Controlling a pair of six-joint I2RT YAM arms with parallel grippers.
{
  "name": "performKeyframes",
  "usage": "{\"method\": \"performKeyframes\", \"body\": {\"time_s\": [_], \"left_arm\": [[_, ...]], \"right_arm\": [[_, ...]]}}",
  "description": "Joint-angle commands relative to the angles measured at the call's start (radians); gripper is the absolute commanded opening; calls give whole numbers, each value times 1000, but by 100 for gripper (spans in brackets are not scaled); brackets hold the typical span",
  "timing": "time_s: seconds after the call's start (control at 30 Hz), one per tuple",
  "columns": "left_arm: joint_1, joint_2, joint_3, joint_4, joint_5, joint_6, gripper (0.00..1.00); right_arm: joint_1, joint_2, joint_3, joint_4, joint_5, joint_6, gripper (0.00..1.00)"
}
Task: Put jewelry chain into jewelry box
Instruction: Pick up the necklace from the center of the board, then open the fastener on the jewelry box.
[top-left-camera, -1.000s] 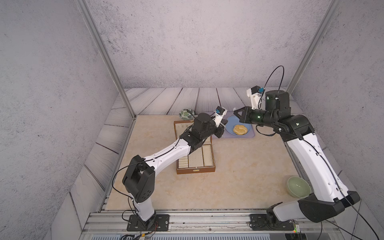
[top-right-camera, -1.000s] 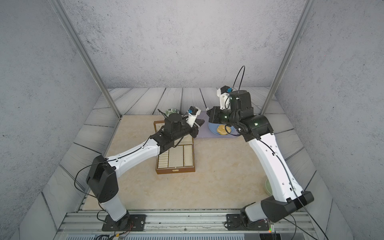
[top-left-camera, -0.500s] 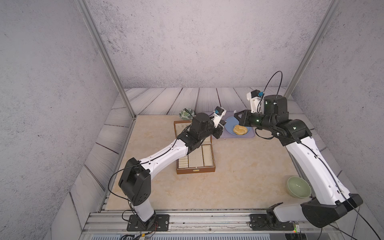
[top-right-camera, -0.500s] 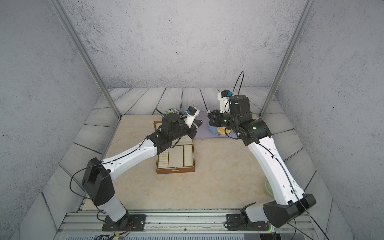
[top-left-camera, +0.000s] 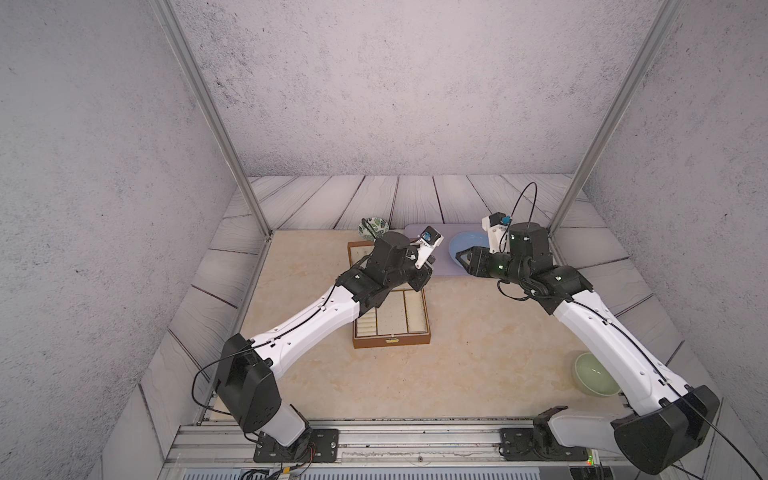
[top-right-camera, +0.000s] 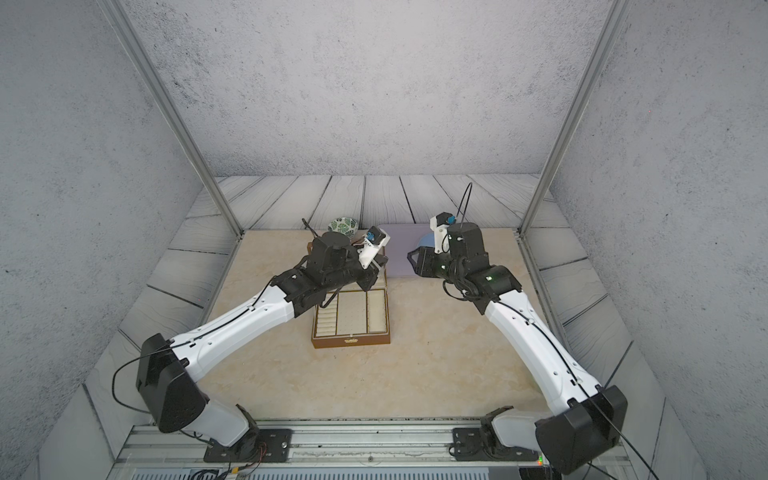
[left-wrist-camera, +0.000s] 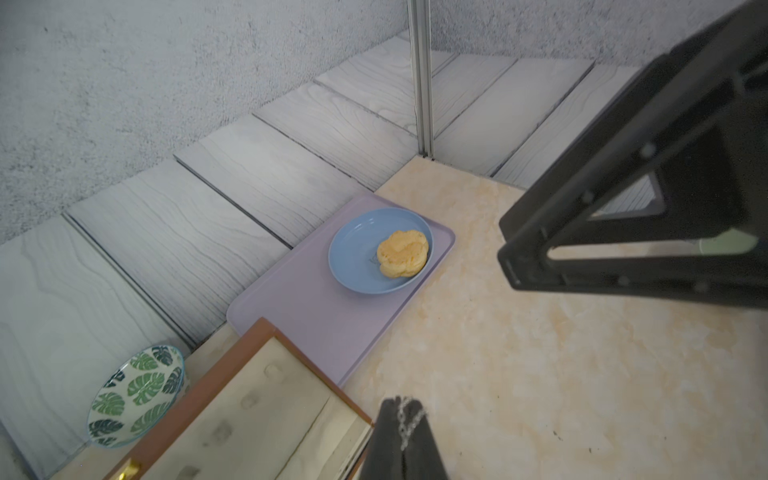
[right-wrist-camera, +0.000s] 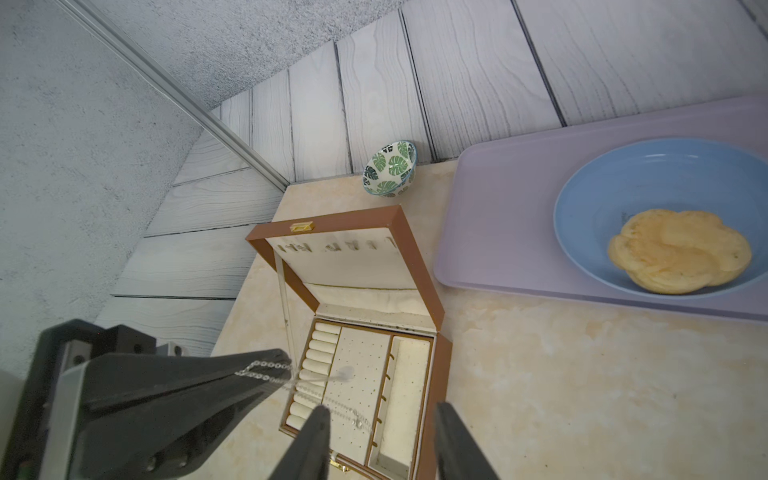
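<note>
Only wrist views show left gripper (right-wrist-camera: 279, 370) pinching the jewelry chain (left-wrist-camera: 406, 422); right gripper (right-wrist-camera: 382, 409) jaws apart; beige table (top-left-camera: 478, 332), grey walls (top-left-camera: 395, 104)

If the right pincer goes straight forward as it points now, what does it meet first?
Probably the jewelry chain dangling from the left pincer, just ahead of the right pincer; beyond it the jewelry box. Depth is unclear.

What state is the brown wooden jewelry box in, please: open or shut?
Open: the brown wooden jewelry box has its lid swung back, exposing three cream-lined compartments.
</note>
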Motion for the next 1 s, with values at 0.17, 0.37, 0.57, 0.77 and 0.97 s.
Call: {"method": "performKeyframes", "body": {"time_s": [0.17, 0.37, 0.57, 0.77, 0.97], "left_arm": [[33, -131, -78, -196, -94, 8, 0], [51, -251, -163, -290, -162, -55, 0], [60, -368, -229, -411, -247, -107, 0], [64, -463, -271, -461, -289, -150, 0], [65, -519, -292, -513, -332, -172, 0]], "right_arm": [[3, -4, -122, 144, -89, 26, 46], [46, 65, -149, 179, -109, 69, 47], [112, 156, -128, 242, -64, 134, 47], [158, 277, -42, 273, -16, 212, 49], [196, 361, 16, 358, 74, 420, 53]]}}
